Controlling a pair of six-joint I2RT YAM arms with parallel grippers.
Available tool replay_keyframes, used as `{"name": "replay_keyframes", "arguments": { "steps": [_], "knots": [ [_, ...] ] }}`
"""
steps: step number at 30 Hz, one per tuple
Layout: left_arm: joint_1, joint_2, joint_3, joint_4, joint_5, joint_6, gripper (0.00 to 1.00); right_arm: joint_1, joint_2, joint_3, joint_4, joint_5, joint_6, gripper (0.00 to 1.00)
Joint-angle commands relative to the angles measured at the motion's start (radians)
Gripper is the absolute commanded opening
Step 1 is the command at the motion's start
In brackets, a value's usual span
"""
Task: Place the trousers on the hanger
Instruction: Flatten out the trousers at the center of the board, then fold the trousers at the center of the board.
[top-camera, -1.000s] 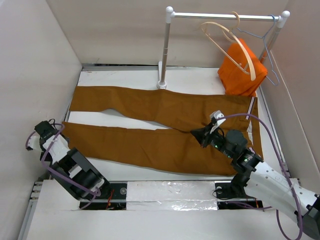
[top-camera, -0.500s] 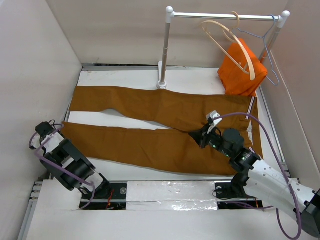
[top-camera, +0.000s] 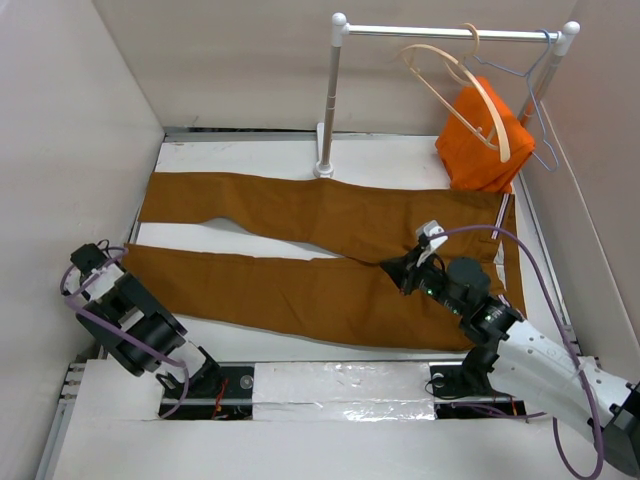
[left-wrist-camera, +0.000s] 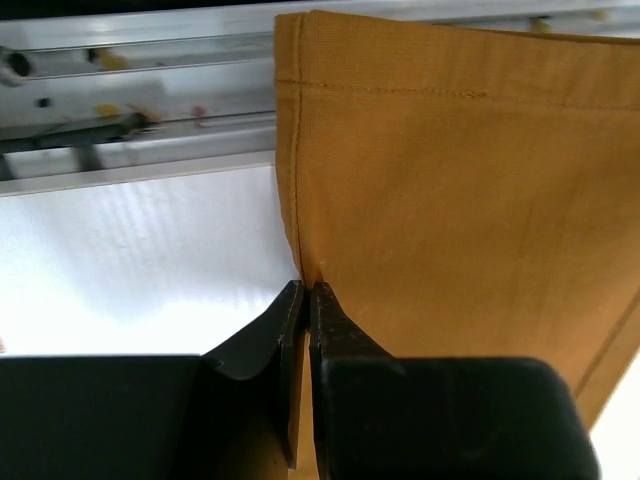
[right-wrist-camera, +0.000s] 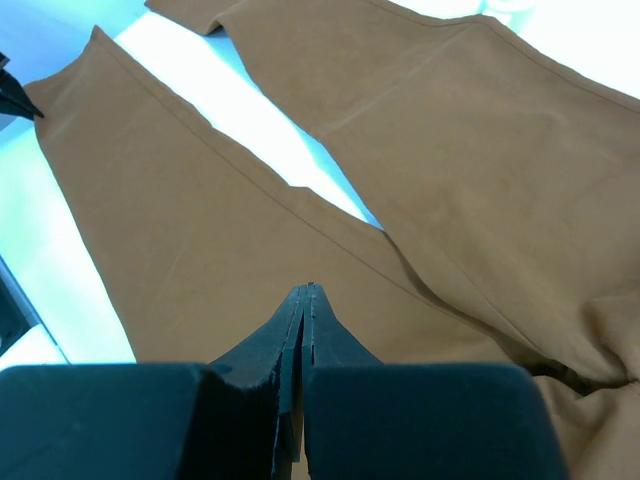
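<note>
- counter (top-camera: 400, 160): white. The whole garment is carried on it, and a rail stand is set at its far edge.
- trousers (top-camera: 300, 210): laid flat across the counter, with the legs spread toward the left wall and the waist at the right. No part is seen lifted, folded or draped, so the task is judged to be at its very start.
- rail (top-camera: 450, 33): mounted above the far right of the counter, well apart from the cloth.
- orange garment (top-camera: 478, 140): hung below the rail at the far right, just beyond the waist end.
- hanger (top-camera: 484, 100): pale wood, hooked on the rail in front of the orange garment. No rust-brown cloth is seen on it, so the hanging itself is left undone.
- left fingers (left-wrist-camera: 270, 335): closed on the side edge of the near leg close to the hem, with cloth seen pinched between them. This first hold is judged made.
- right fingers (right-wrist-camera: 330, 345): closed, tips well above the fork between the legs. No cloth is pinched.
- Left to do, as judged: lifting, folding the legs together, then threading or draping over the hanger.
</note>
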Motion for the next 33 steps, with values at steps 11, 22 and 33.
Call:
{"name": "replay_keyframes", "arguments": {
  "steps": [11, 22, 33],
  "knots": [
    [-0.210, -0.473, 0.022, 0.053, 0.173, 0.015, 0.00, 0.008, -0.035, 0.031, -0.070, 0.327, 0.073, 0.28],
    [-0.296, -0.898, -0.128, 0.154, 0.394, -0.023, 0.00, -0.043, -0.101, 0.037, -0.416, 0.780, 0.335, 0.69],
    [-0.330, -1.096, -0.214, 0.231, 0.572, 0.035, 0.00, -0.826, 0.227, 0.014, -0.128, 0.168, 0.303, 0.54]
  ]
}}
